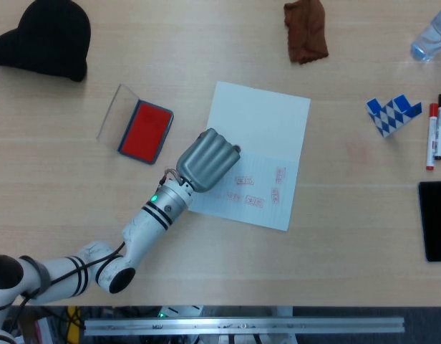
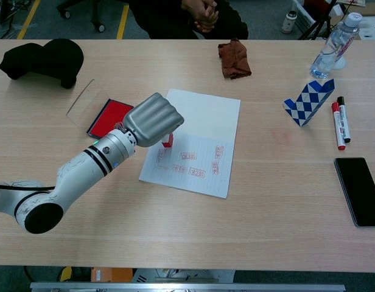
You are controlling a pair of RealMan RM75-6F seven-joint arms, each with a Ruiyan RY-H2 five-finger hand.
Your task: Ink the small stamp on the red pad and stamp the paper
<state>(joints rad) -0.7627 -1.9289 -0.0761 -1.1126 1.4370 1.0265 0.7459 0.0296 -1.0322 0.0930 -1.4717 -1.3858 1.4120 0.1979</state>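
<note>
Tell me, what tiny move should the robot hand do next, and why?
Probably lift straight up a little. The left hand holds the small stamp low over the paper, beside several red prints, so rising should keep a fresh mark unsmeared.

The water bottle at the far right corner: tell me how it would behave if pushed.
The water bottle stands upright and narrow, so it would probably tip rather than slide. Clear plastic suggests it is light and would dent. Once down, it would likely roll.

Left hand: grey robot hand [image 1: 206,160], fingers curled, over the left edge of the paper.
Paper: white sheet [image 1: 258,136] with several red stamp marks [image 1: 255,189] on its lined lower part.
Ink pad: open red ink pad [image 1: 146,131], left of the sheet, clear lid [image 1: 114,112] beside it.
Right hand: not seen.
</note>
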